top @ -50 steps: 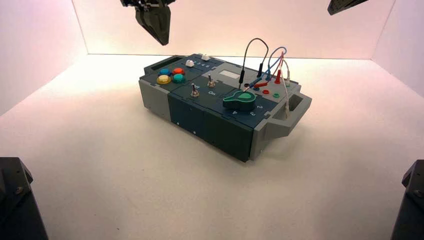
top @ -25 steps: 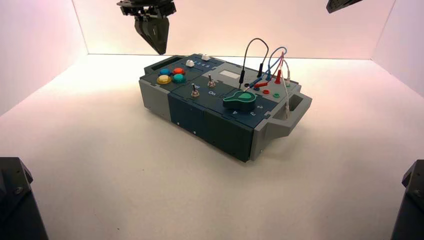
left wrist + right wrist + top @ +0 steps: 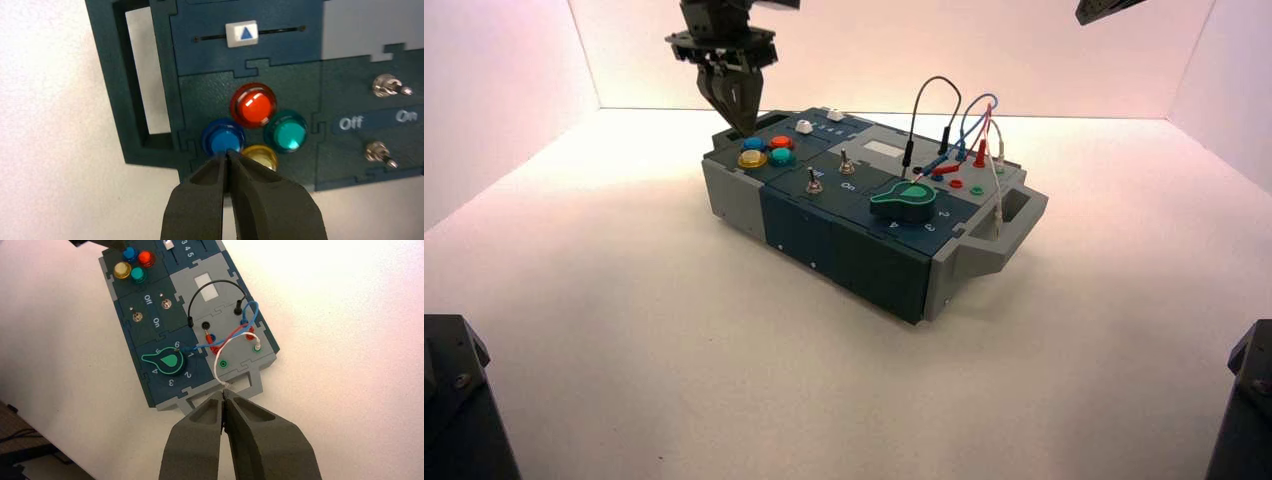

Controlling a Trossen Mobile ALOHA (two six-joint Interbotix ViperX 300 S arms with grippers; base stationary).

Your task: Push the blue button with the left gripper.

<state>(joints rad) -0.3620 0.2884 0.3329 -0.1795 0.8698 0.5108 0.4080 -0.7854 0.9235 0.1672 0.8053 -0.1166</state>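
The blue button (image 3: 223, 138) is a small round blue dome at the box's far left corner, beside the red (image 3: 253, 105), teal (image 3: 285, 132) and yellow (image 3: 260, 156) domes. It also shows in the high view (image 3: 753, 144) and the right wrist view (image 3: 130, 253). My left gripper (image 3: 226, 155) is shut, its tips together at the edge of the blue button; in the high view (image 3: 738, 127) it points down just above that button. My right gripper (image 3: 223, 396) is shut and empty, held high off the box's right end, and only a corner of it shows in the high view.
The box (image 3: 824, 240) stands turned on the white table. It bears a white slider (image 3: 242, 34), two toggle switches (image 3: 390, 87) by "Off" and "On", a green knob (image 3: 168, 360) and looped wires (image 3: 964, 130). White walls enclose the table.
My left gripper has come down and slightly left from high above the box's far left corner to just over the blue button. The right arm has not moved.
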